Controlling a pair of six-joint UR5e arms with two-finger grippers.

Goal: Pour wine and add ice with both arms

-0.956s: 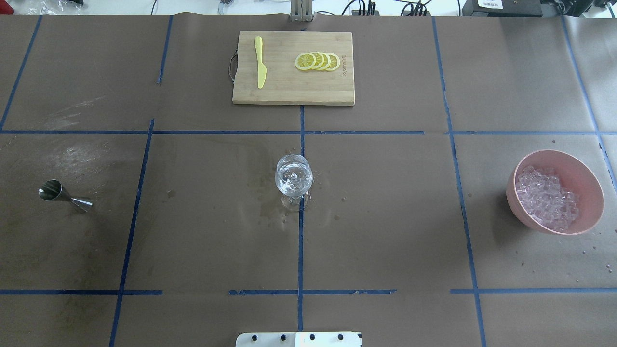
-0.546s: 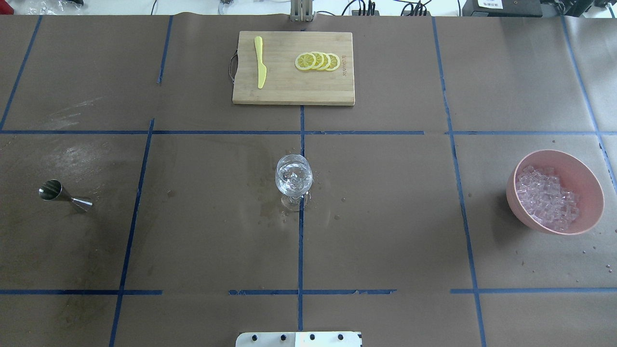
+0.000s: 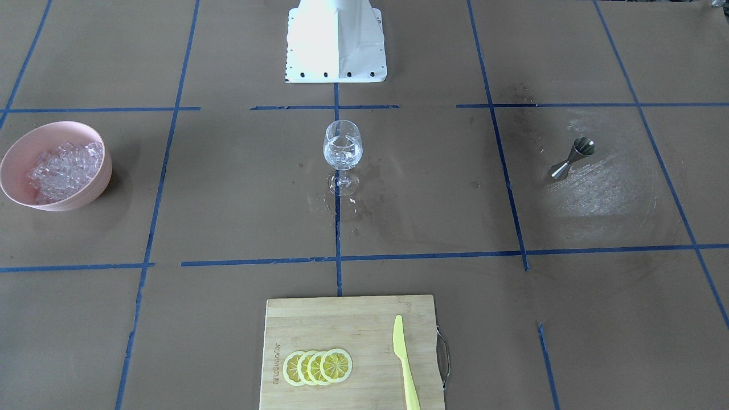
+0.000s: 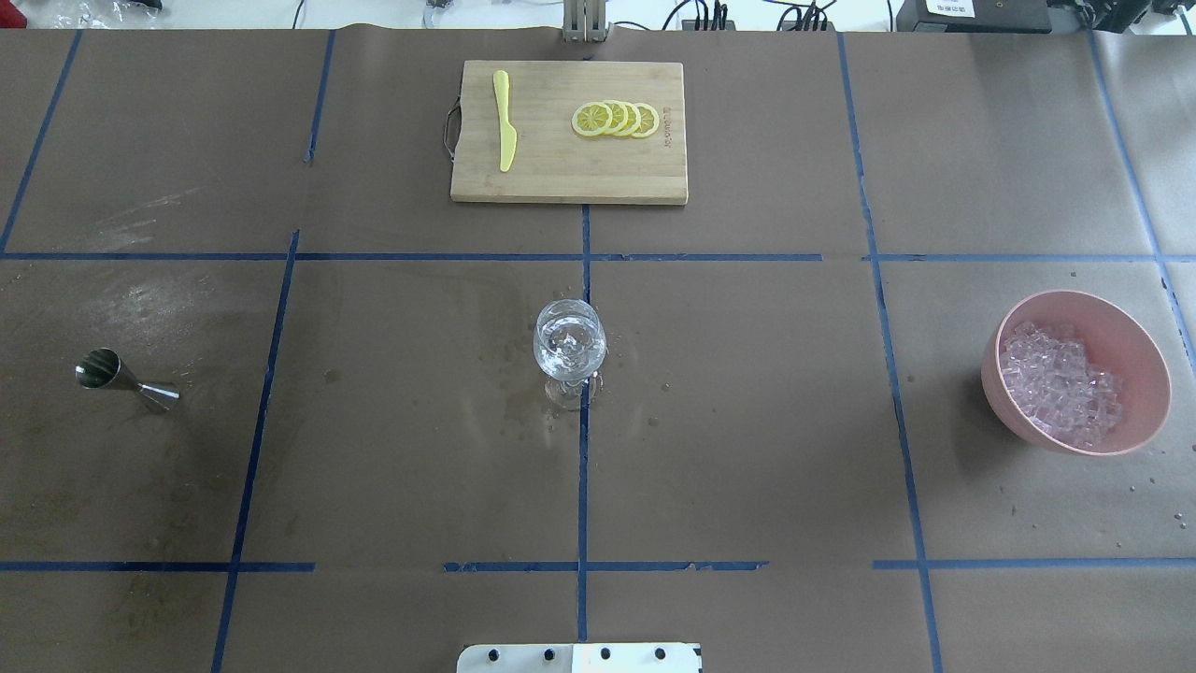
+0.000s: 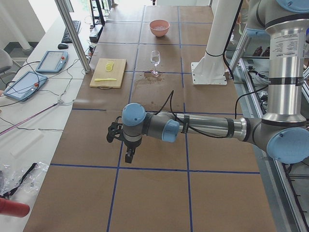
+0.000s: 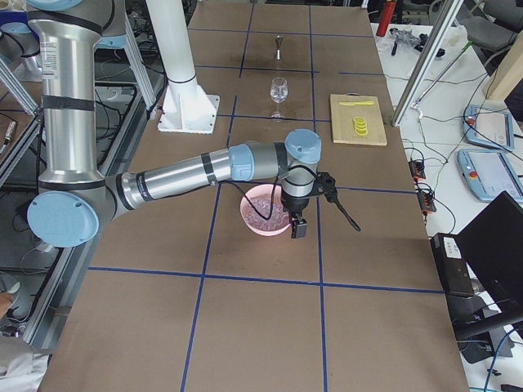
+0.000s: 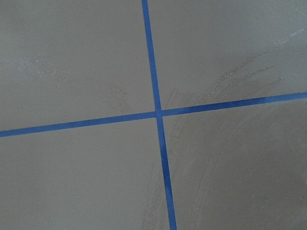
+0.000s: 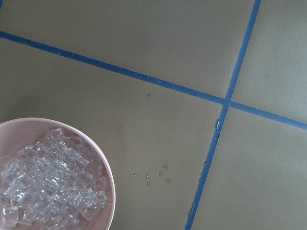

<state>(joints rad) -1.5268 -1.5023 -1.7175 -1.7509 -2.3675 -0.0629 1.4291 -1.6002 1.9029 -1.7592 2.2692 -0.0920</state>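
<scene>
A stemmed wine glass [image 4: 569, 341] stands at the table's middle with clear wine and glinting bits in its bowl; it also shows in the front view [image 3: 342, 149]. The ice [image 4: 1060, 385] is heaped in a pink bowl [image 4: 1138, 348] at the right; the right wrist view shows the ice [image 8: 48, 182] too. A steel jigger [image 4: 121, 379] stands at the far left. My left gripper [image 5: 129, 153] hangs over bare table near the left end. My right gripper [image 6: 297, 224] hangs just past the bowl [image 6: 255, 219]. I cannot tell if either gripper is open or shut.
A bamboo cutting board [image 4: 561, 178] lies at the far middle with several lemon slices [image 4: 615, 119] and a yellow knife [image 4: 505, 121]. Wet spots [image 4: 523, 402] surround the glass's foot. The white robot base [image 3: 336, 40] stands at the near edge. Blue tape lines grid the brown table cover.
</scene>
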